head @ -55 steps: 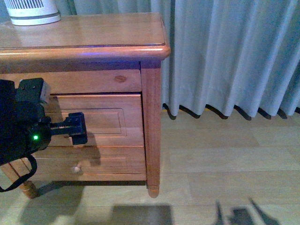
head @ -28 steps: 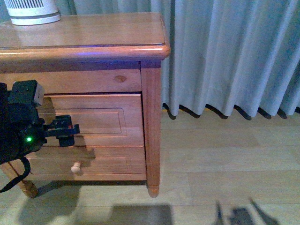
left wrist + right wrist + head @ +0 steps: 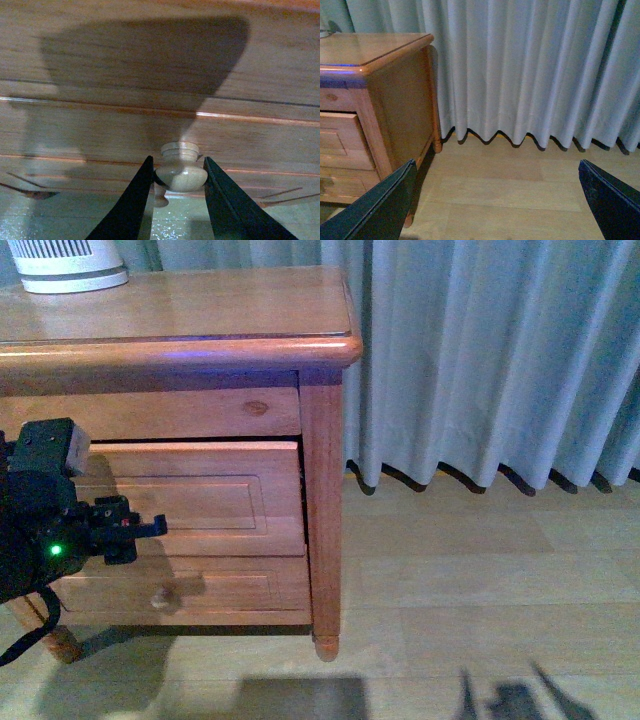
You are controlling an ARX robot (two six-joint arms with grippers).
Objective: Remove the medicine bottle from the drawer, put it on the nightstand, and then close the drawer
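Honey-brown wood nightstand point(image 3: 200, 305) fills the left of the front view. Its upper drawer point(image 3: 210, 500) sits a little proud of the frame, w/ a dark gap along its top edge; inside not visible. L gripper point(image 3: 150, 528) is at the drawer front, and the wrist cam shows its black fingers point(image 3: 132, 200) clamped either side of the round knob point(image 3: 181, 172), touching it. R gripper point(image 3: 496, 170) hangs spread wide, holding nothing, well short of the grey curtain point(image 3: 530, 70). White appliance point(image 3: 68, 265) stands on top, back-left.

A domestic bedroom is indicated. A honey-brown wooden nightstand point(image 3: 200, 310) with panelled drawers is set beside pale floor-length curtains point(image 3: 490, 360), and the floor point(image 3: 480, 580) is laid with light wood-look planks.
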